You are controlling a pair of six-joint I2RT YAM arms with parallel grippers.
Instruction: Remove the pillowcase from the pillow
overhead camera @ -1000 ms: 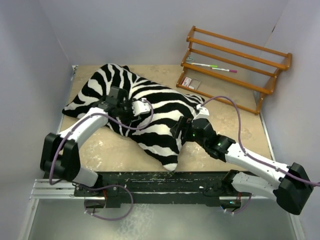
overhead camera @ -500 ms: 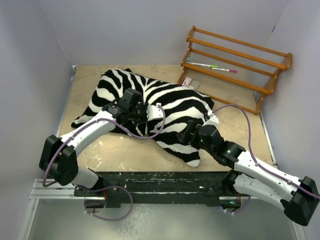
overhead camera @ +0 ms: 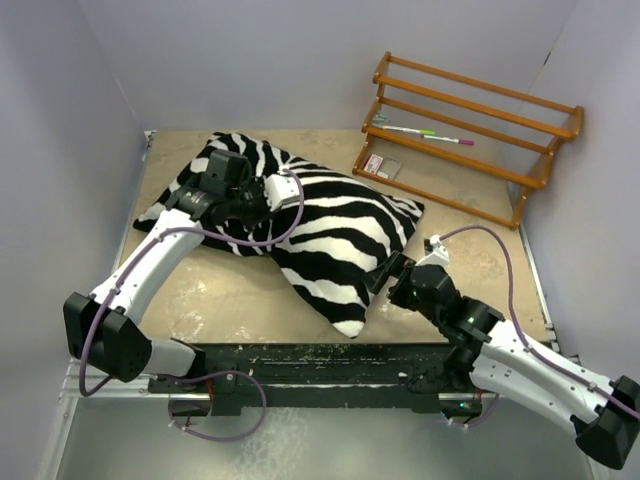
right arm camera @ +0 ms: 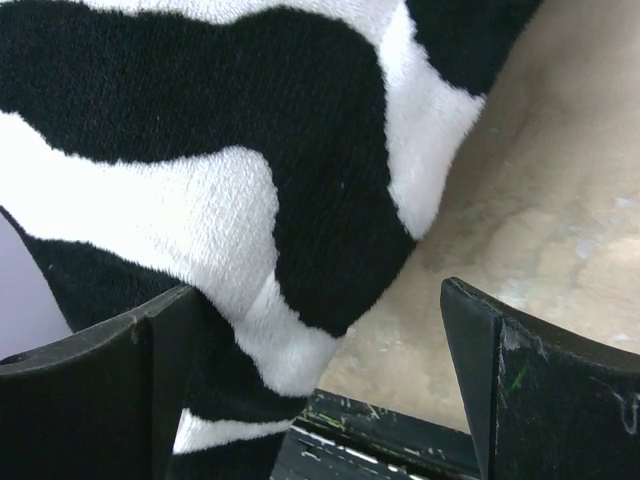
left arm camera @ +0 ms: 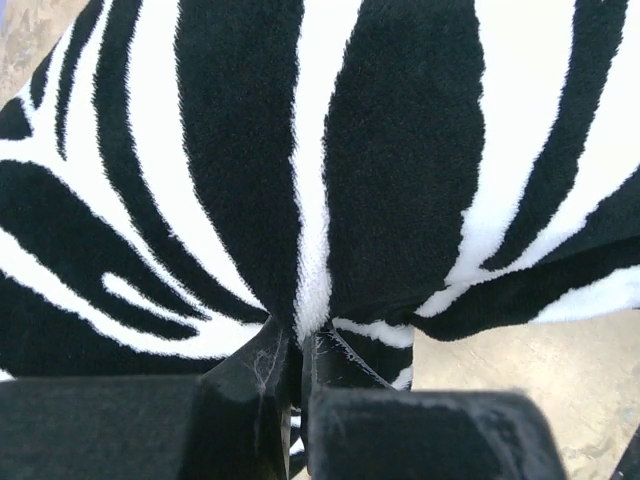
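Pillowcase [overhead camera: 330, 235], pillow hidden inside, lies on table [overhead camera: 230, 300]. Left gripper [left arm camera: 300, 345] clamps a fabric fold, prob. to anchor it; right gripper [right arm camera: 310, 330] gapes wide at near edge, likely seeking the opening.

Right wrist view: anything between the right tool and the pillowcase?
Nothing visible. The right tool is open, with the pillowcase edge hanging between its fingers, touching one. The left tool is shut on the fabric.

Left gripper [left arm camera: 300, 345], fingers pinched together; right gripper [right arm camera: 318, 300], fingers spread wide apart.
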